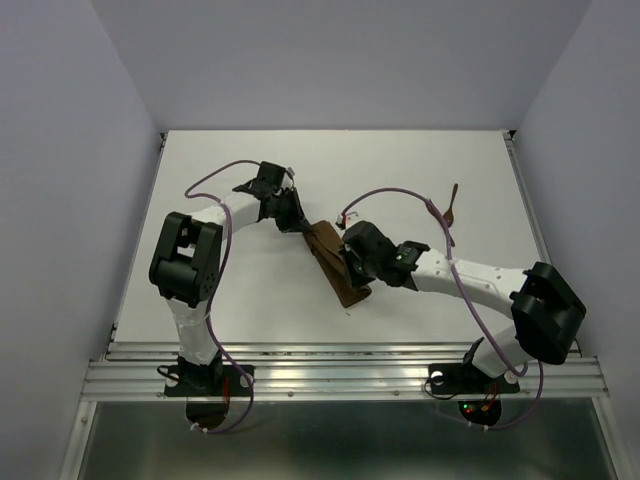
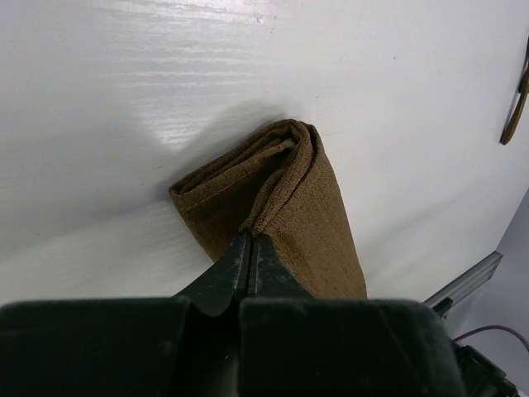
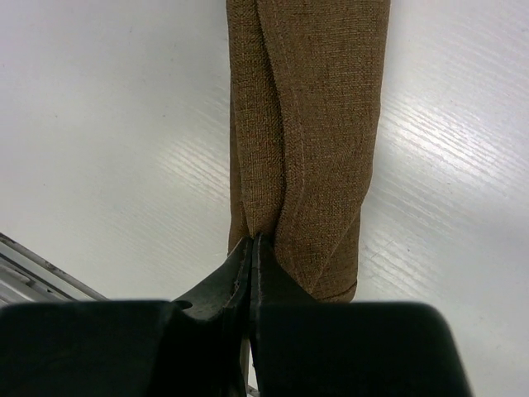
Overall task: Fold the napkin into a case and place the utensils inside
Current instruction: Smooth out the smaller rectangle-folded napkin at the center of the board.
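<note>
Your left gripper (image 2: 250,240) pinched shut on a fold of the woven brown napkin (image 2: 289,194), a layered narrow strip running ahead of its jaws; your right gripper (image 3: 251,241) clamped tight on the other end, coarse hemmed cloth stretching straight forward; slim dark utensils (image 1: 451,207) well apart, right of the left jaws

My left forearm runs from its elbow toward 2 o'clock, my right forearm toward 10 o'clock, wrists nearly meeting. My left end effector (image 1: 300,226) and right end effector (image 1: 349,258) both have jaws pressed together, each pinching the napkin (image 2: 291,198).
</note>
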Robot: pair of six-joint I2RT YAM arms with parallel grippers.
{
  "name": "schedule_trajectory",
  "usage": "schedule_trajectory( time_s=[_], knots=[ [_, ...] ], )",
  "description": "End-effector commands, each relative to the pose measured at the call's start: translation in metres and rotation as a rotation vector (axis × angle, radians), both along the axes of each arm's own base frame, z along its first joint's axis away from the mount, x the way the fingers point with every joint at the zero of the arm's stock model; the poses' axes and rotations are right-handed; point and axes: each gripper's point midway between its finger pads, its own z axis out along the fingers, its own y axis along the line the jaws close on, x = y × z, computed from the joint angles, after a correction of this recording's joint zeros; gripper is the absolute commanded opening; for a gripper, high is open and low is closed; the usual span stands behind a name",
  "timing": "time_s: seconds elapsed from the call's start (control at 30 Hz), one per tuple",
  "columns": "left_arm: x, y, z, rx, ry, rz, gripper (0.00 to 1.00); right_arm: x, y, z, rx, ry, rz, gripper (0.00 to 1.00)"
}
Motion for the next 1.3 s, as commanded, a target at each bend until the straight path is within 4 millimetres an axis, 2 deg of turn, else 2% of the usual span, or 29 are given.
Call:
schedule_trajectory(
  time_s=[0.0,0.27,0.37,0.43,0.47,0.57,0.67,0.77,0.83,0.9,0.93,1.0,1.03,1.07,1.1,1.13,1.17,1.27],
  knots=[
    [0.014,-0.004,0.031,-0.004,-0.098,-0.015,0.00,0.007,0.020,0.015,0.046,-0.033,0.041,0.01],
    [0.032,-0.005,0.003,0.032,-0.095,-0.006,0.00,0.003,0.042,-0.003,0.089,0.007,0.074,0.01],
    [0.038,-0.007,0.011,0.037,-0.124,-0.002,0.02,0.002,0.051,-0.012,0.126,0.046,0.038,0.01],
    [0.039,-0.007,0.019,0.051,-0.151,0.001,0.16,0.002,0.053,-0.016,0.132,0.061,0.025,0.01],
    [0.039,-0.006,0.029,0.060,-0.180,-0.001,0.32,0.002,0.053,-0.018,0.133,0.067,0.020,0.01],
    [0.037,0.002,0.042,0.102,-0.206,0.012,0.57,0.002,0.054,-0.020,0.143,0.074,0.002,0.01],
    [0.035,0.011,0.054,0.136,-0.228,0.032,0.66,0.002,0.053,-0.020,0.144,0.076,-0.006,0.01],
    [0.031,0.018,0.067,0.148,-0.252,0.054,0.67,0.002,0.053,-0.019,0.147,0.072,-0.007,0.01],
    [0.024,0.021,0.066,0.150,-0.244,0.066,0.67,0.003,0.053,-0.018,0.149,0.072,-0.008,0.01],
    [0.017,0.024,0.071,0.141,-0.249,0.072,0.61,0.003,0.053,-0.018,0.148,0.071,-0.009,0.01],
    [0.009,0.027,0.069,0.141,-0.242,0.075,0.48,0.004,0.054,-0.016,0.153,0.067,-0.011,0.01],
    [0.001,0.030,0.064,0.142,-0.231,0.078,0.31,0.004,0.054,-0.015,0.154,0.068,-0.012,0.01],
    [-0.008,0.034,0.053,0.154,-0.205,0.081,0.21,0.004,0.055,-0.015,0.154,0.068,-0.012,0.01],
    [-0.011,0.035,0.053,0.146,-0.208,0.086,0.03,0.005,0.055,-0.015,0.157,0.068,-0.014,0.01],
    [-0.016,0.037,0.048,0.149,-0.195,0.089,0.00,0.005,0.055,-0.014,0.157,0.066,-0.015,0.01],
    [-0.026,0.039,0.035,0.151,-0.162,0.081,0.00,0.005,0.056,-0.013,0.161,0.066,-0.017,0.01],
    [-0.031,0.038,0.031,0.144,-0.150,0.073,0.00,0.006,0.057,-0.011,0.166,0.064,-0.018,0.01],
    [-0.052,0.029,0.009,0.123,-0.100,0.028,0.00,0.007,0.058,-0.011,0.168,0.064,-0.019,0.01]
  ],
)
